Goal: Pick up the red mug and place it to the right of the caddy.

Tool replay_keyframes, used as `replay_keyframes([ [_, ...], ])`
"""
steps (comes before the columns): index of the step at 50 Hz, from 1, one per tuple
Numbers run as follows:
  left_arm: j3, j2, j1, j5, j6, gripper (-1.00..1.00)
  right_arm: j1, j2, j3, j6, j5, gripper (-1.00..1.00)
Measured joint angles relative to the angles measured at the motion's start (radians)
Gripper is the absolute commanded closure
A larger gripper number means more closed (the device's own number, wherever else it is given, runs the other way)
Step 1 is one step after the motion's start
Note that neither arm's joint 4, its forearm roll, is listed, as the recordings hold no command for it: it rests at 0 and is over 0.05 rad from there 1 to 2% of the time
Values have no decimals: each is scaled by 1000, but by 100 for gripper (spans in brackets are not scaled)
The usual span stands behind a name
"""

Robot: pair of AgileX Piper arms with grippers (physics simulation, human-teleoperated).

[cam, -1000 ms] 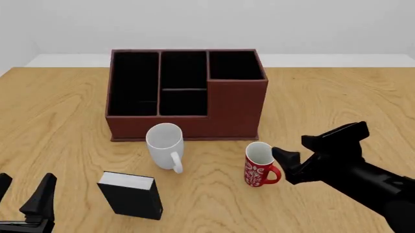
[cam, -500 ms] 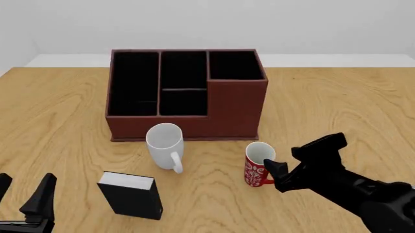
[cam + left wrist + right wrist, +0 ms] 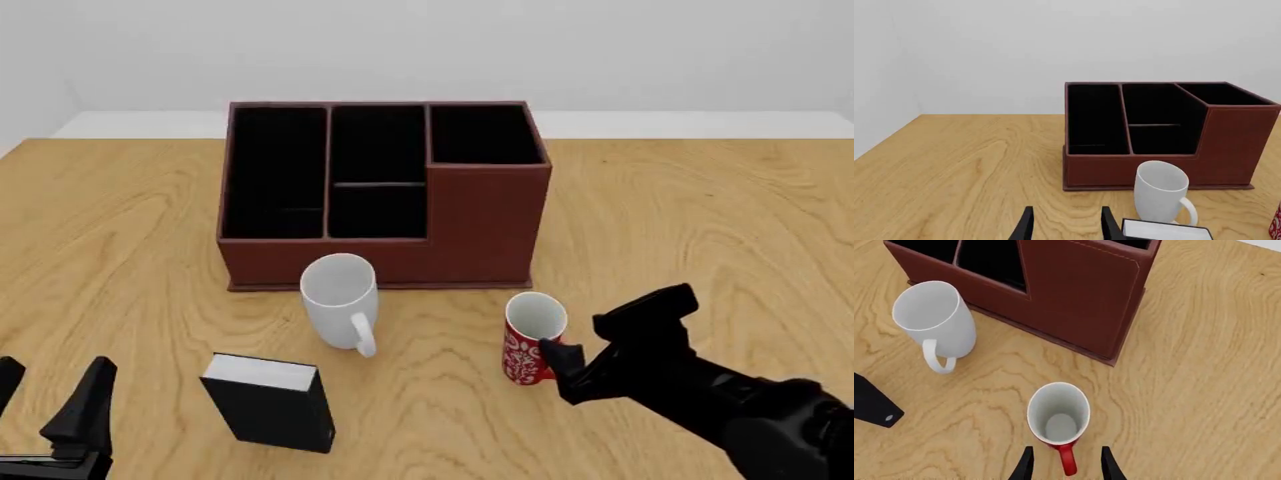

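Observation:
The red mug (image 3: 529,350) with white swirls stands upright on the table in front of the caddy's (image 3: 487,225) right corner. In the right wrist view the mug (image 3: 1057,412) is just ahead, its red handle pointing back between the two spread fingers. My right gripper (image 3: 558,365) is open, right against the mug's handle side, holding nothing. The dark reddish-brown caddy also shows in the right wrist view (image 3: 1081,295) and the left wrist view (image 3: 1234,145). My left gripper (image 3: 51,400) is open and empty at the front left, far from the mug.
A plain white mug (image 3: 339,292) stands in front of the caddy, left of the red mug. A small black box (image 3: 271,402) lies in front of the white mug. Bare wooden table (image 3: 694,210) lies to the right of the caddy.
My right gripper has moved left and lower, from beside the red mug to right against its handle. The mug, the other objects and the left arm have not moved.

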Motion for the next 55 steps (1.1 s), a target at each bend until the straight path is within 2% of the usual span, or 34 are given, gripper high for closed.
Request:
replay_keyframes([
  [55,0,0,0,0,0,-100,0,143,34,9,-114,-100],
])
